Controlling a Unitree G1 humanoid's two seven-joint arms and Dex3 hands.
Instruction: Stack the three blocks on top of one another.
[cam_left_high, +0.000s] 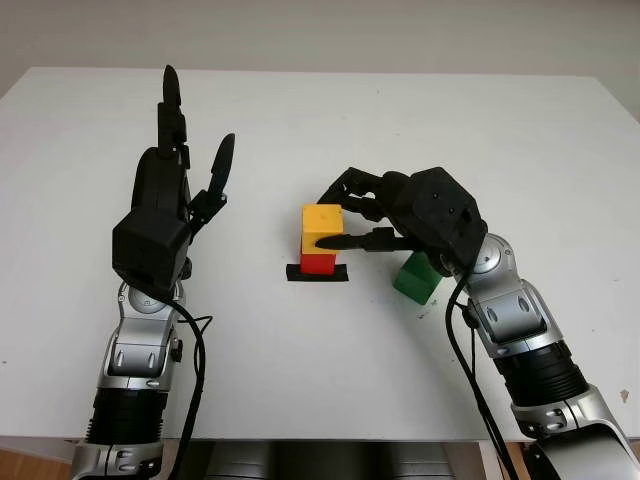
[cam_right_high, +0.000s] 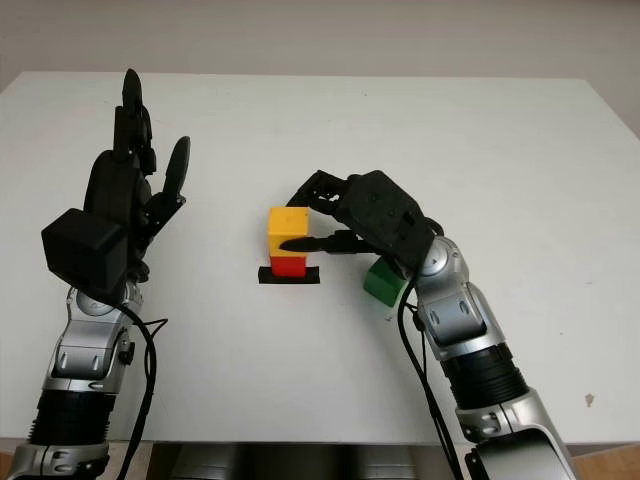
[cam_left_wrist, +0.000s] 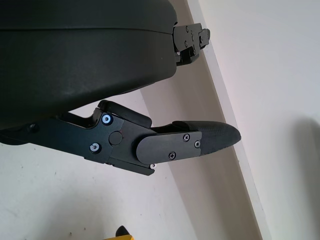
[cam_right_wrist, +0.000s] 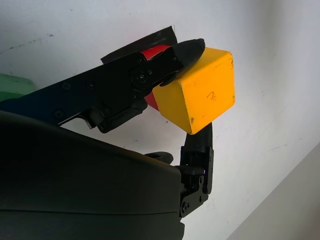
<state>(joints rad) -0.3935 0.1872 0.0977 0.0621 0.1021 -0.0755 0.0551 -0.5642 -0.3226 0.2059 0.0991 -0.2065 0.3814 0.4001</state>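
A yellow block (cam_left_high: 320, 220) sits on top of a red block (cam_left_high: 318, 264), which stands on a strip of black tape (cam_left_high: 294, 274) near the table's middle. My right hand (cam_left_high: 332, 214) reaches in from the right and is shut on the yellow block, one finger (cam_right_wrist: 185, 50) along its near side and another (cam_right_wrist: 200, 145) against its far side. A green block (cam_left_high: 415, 280) lies on the table just right of the stack, partly hidden under my right wrist. My left hand (cam_left_high: 195, 130) is held up over the left side of the table, open, holding nothing.
The white table (cam_left_high: 480, 130) spreads wide behind and on both sides of the stack. Its far edge meets a pale wall. Cables hang along both forearms near the table's front edge.
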